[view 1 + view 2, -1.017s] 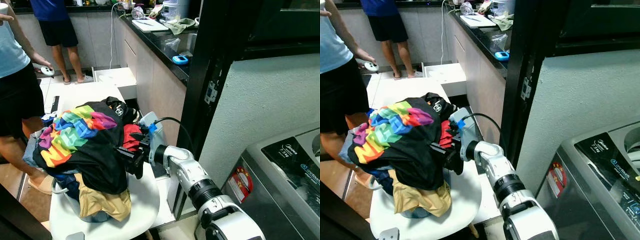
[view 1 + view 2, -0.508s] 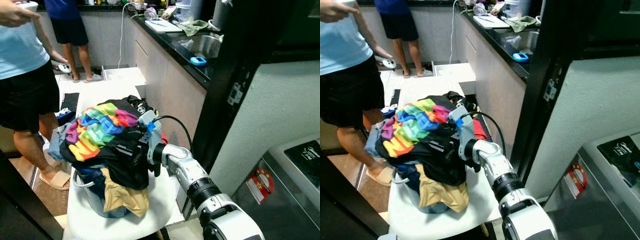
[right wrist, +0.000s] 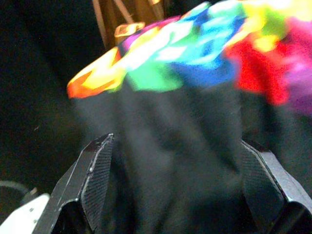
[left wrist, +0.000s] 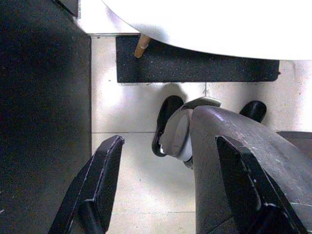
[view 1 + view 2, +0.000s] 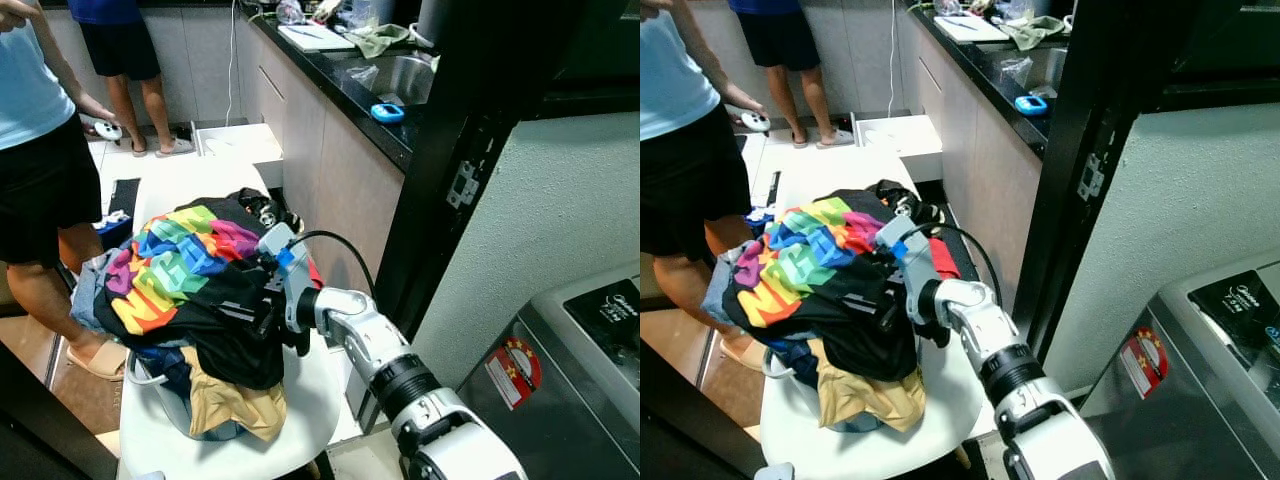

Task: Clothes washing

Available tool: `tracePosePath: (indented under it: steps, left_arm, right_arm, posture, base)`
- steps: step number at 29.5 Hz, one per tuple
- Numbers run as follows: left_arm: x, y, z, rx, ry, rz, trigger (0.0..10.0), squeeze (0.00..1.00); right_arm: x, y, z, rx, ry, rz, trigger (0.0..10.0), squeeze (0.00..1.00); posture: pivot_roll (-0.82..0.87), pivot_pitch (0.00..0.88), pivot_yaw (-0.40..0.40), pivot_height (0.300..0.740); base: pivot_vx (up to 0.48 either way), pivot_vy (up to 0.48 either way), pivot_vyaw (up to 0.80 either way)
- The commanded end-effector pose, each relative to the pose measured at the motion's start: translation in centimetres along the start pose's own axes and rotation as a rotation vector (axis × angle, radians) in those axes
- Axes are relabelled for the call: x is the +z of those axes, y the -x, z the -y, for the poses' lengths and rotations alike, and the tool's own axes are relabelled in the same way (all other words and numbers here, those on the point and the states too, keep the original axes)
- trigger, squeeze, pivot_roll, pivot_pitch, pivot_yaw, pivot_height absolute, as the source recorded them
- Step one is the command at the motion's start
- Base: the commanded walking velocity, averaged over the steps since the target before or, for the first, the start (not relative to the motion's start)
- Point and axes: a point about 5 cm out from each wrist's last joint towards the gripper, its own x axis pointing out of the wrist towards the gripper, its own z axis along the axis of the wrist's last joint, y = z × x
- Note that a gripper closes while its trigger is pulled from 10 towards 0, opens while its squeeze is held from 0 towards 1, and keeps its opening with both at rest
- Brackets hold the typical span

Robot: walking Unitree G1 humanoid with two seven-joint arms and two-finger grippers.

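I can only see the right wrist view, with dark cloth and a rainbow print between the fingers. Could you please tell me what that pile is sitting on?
Observer: The rainbow-print black shirt tops a heap of clothes in a basket, which sits on a white table.
Operator: Thank you. Where is the washing machine from there?
Observer: The washing machine stands to the robot's right, beyond a black door frame.
Operator: Is anyone close to the pile?
Observer: Yes, a person stands next to it on the robot's left, opposite the side where the open right gripper meets the shirt.
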Motion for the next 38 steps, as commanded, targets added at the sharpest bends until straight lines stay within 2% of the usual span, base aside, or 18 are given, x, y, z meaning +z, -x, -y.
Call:
tracePosePath:
  steps: [1, 2, 3, 4, 12, 22, 23, 25, 26, 27, 28, 32, 34, 38]
  left_arm:
    - [-1.0, 0.2, 0.3, -0.011, -0.008, -0.033, 10.0, 0.0]
    - [-1.0, 0.2, 0.3, -0.012, -0.008, -0.034, 10.0, 0.0]
    - [-1.0, 0.2, 0.4, -0.012, -0.008, -0.034, 10.0, 0.0]
    - [-1.0, 0.2, 0.4, -0.012, -0.008, -0.035, 10.0, 0.0]
    - [-1.1, 0.3, 0.4, -0.015, -0.008, -0.035, 10.0, 0.0]
    - [-1.2, 0.3, 0.3, -0.018, -0.011, -0.037, 10.0, 0.0]
    - [-1.3, 0.3, 0.3, -0.018, -0.012, -0.038, 10.0, 0.0]
    - [-1.3, 0.3, 0.3, -0.019, -0.011, -0.039, 10.0, 0.0]
    - [-1.4, 0.3, 0.3, -0.019, -0.013, -0.04, 10.0, 0.0]
    - [-1.4, 0.4, 0.2, -0.019, -0.013, -0.04, 10.0, 0.0]
    - [-1.4, 0.4, 0.2, -0.019, -0.013, -0.04, 10.0, 0.0]
    - [-1.4, 0.4, 0.2, -0.02, -0.014, -0.04, 10.0, 0.0]
    - [-1.5, 0.4, 0.2, -0.021, -0.017, -0.04, 10.0, 0.0]
    - [-1.6, 0.4, 0.2, -0.023, -0.018, -0.041, 10.0, 0.0]
  right_arm:
    - [-0.4, -1.0, -1.7, 0.072, -0.037, -0.004, 7.6, 0.0]
    - [-0.8, -0.7, -1.8, 0.104, -0.03, -0.027, 3.5, 0.0]
    - [-0.9, -0.6, -1.9, 0.11, -0.027, -0.032, 3.5, 0.0]
    - [-1.1, -0.5, -1.7, 0.096, -0.021, -0.047, 0.0, 0.0]
    - [-1.6, -0.4, -1.4, 0.039, -0.02, -0.073, 0.0, 0.0]
    - [-3.3, -0.2, -1.5, 0.002, -0.018, -0.109, 0.0, 0.0]
    - [-3.5, -0.2, -1.5, -0.003, -0.016, -0.11, 0.6, 0.0]
    - [-3.5, -0.2, -1.5, -0.004, -0.016, -0.109, 0.6, 0.0]
    - [-3.6, -0.2, -1.4, -0.026, -0.064, -0.092, 10.0, 0.84]
    - [-3.6, -0.2, -1.3, -0.033, -0.071, -0.083, 10.0, 0.84]
    - [-3.5, -0.1, -1.1, -0.054, -0.103, -0.065, 10.0, 1.0]
    - [-2.9, -0.2, -0.8, -0.074, -0.193, -0.007, 10.0, 1.0]
    - [-2.5, -0.2, -0.8, -0.071, -0.271, 0.03, 10.0, 1.0]
    - [-2.4, -0.2, -0.9, -0.071, -0.311, 0.043, 10.0, 1.0]
  posture:
    - [0.17, 0.0, -0.07, 0.74]
    - [0.17, 0.0, -0.07, 0.74]
    - [0.17, 0.0, -0.07, 0.74]
    - [0.17, 0.0, -0.071, 0.74]
    - [0.17, 0.0, -0.069, 0.74]
    - [0.17, 0.0, -0.065, 0.74]
    - [0.17, 0.0, -0.065, 0.74]
    - [0.17, 0.0, -0.065, 0.74]
    - [0.17, 0.0, -0.064, 0.74]
    - [0.17, 0.0, -0.064, 0.74]
    - [0.17, 0.0, -0.063, 0.74]
    - [0.17, 0.0, -0.063, 0.74]
    - [0.17, 0.0, -0.062, 0.74]
    - [0.17, 0.0, -0.062, 0.74]
  base:
    - [0.0, 0.0, 0.0]
    - [0.0, 0.0, 0.0]
    - [0.0, 0.0, 0.0]
    - [0.0, 0.0, 0.0]
    - [0.0, 0.0, 0.0]
    - [0.0, 0.0, 0.0]
    - [0.0, 0.0, 0.0]
    - [0.0, 0.0, 0.0]
    - [0.0, 0.0, 0.0]
    - [0.0, 0.0, 0.0]
    - [0.0, 0.0, 0.0]
    - [0.0, 0.0, 0.0]
    - [0.0, 0.0, 0.0]
    - [0.0, 0.0, 0.0]
